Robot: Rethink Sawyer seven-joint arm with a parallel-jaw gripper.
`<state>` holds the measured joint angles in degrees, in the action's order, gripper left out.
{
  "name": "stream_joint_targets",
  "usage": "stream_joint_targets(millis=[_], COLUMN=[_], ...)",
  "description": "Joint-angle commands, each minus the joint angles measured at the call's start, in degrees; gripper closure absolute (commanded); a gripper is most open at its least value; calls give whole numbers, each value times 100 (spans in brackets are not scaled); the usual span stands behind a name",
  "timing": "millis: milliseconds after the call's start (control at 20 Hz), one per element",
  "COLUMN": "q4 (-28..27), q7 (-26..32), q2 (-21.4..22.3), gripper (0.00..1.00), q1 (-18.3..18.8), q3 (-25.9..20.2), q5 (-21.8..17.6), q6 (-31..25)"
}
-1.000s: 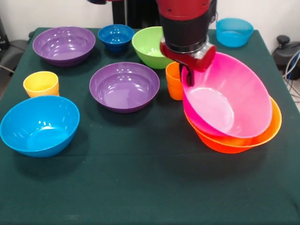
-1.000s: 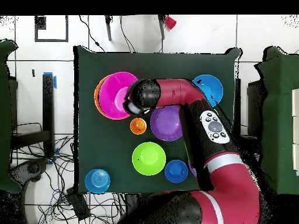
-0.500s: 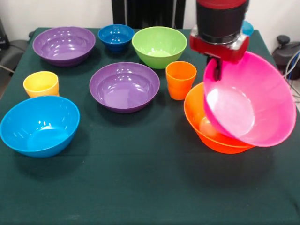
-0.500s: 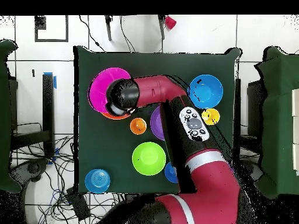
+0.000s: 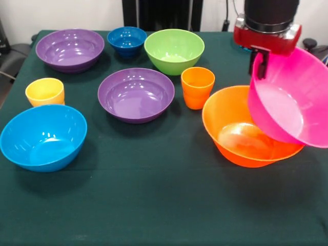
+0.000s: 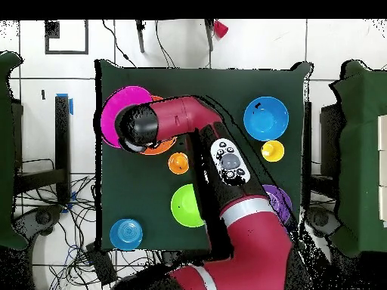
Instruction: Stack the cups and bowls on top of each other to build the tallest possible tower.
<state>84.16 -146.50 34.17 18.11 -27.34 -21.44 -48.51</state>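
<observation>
At three o'clock on the table, the gripper [image 5: 260,64], fingers pinching the pink bowl's [image 5: 292,97] rim, has lifted it off the orange bowl [image 5: 233,115], undoing the tower.

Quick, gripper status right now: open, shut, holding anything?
Gripper: shut on the rim of the pink bowl, holding it tilted and lifted, partly over the orange bowl.
</observation>
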Motion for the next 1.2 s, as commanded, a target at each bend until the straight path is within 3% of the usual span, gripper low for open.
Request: stream_joint_targets(millis=[50, 1200], q4=[190, -95], q7=[-335, 56], q2=[-228, -574], gripper=[100, 100], q1=[-139, -135], q3=[275, 364], q5=[-55, -60], q6=[665, 580])
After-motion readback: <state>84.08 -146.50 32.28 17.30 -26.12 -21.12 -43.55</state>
